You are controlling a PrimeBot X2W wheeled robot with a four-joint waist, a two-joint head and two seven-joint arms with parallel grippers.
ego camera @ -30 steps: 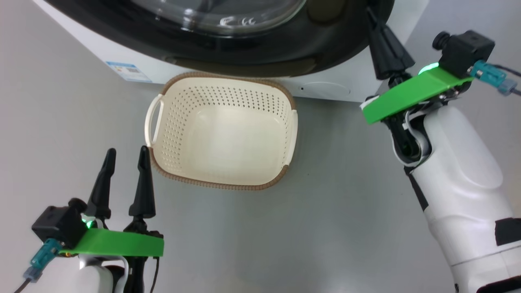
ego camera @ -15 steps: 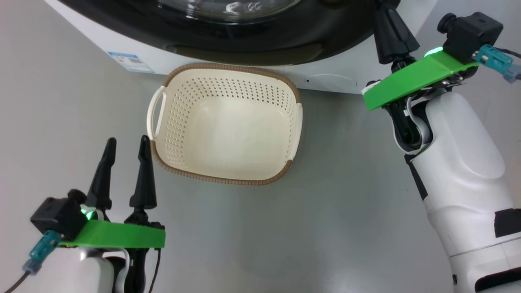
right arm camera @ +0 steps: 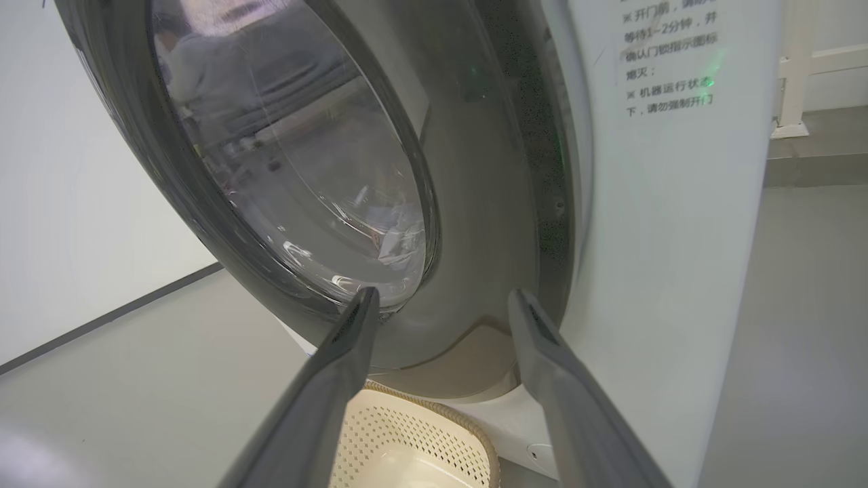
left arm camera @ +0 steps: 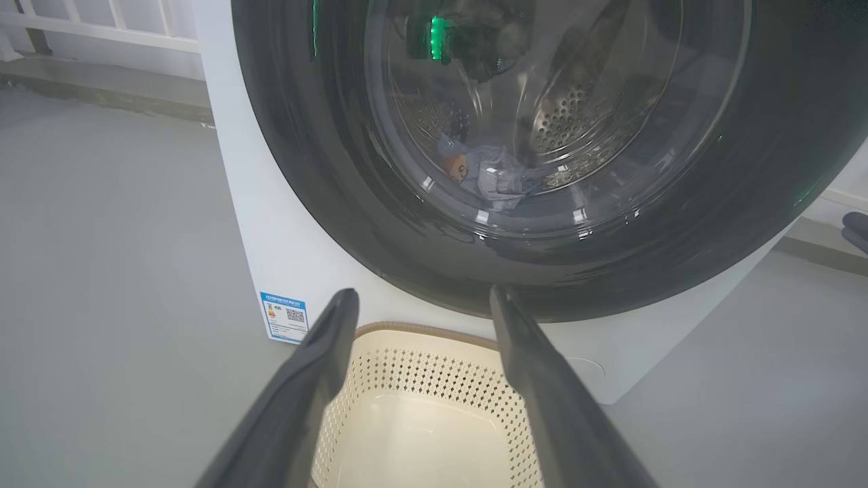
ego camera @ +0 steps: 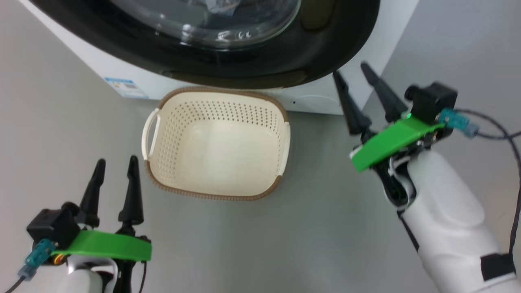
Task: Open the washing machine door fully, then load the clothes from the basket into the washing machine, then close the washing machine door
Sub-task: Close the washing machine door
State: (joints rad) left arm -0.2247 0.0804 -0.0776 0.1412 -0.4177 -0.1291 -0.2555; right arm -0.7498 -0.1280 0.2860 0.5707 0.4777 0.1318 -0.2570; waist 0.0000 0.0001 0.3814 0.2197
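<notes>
The washing machine door (ego camera: 264,61), a black ring around bulging glass, lies shut against the white washing machine (left arm camera: 271,237). Through the glass, light-blue clothes (left arm camera: 491,176) rest in the steel drum. The cream basket (ego camera: 220,90) stands on the floor below the door with nothing in it. My left gripper (ego camera: 114,162) hovers open at the basket's near left corner, pointing toward the door (left arm camera: 305,156). Beside the door's lower right edge my right gripper (ego camera: 350,71) is open, clear of the door, nothing between its fingers. From the right wrist, that gripper (right arm camera: 444,293) faces the door ring (right arm camera: 475,203) edge-on.
A blue label (ego camera: 122,86) marks the machine's lower left front. A printed notice (right arm camera: 668,61) is stuck on the machine's right side. Grey floor spreads around the basket and to both sides of the machine. A white railing (left arm camera: 102,27) runs behind on the left.
My right gripper has opened and drawn back and down from the door's right edge. The head camera has shifted too. The left gripper stays open as before.
</notes>
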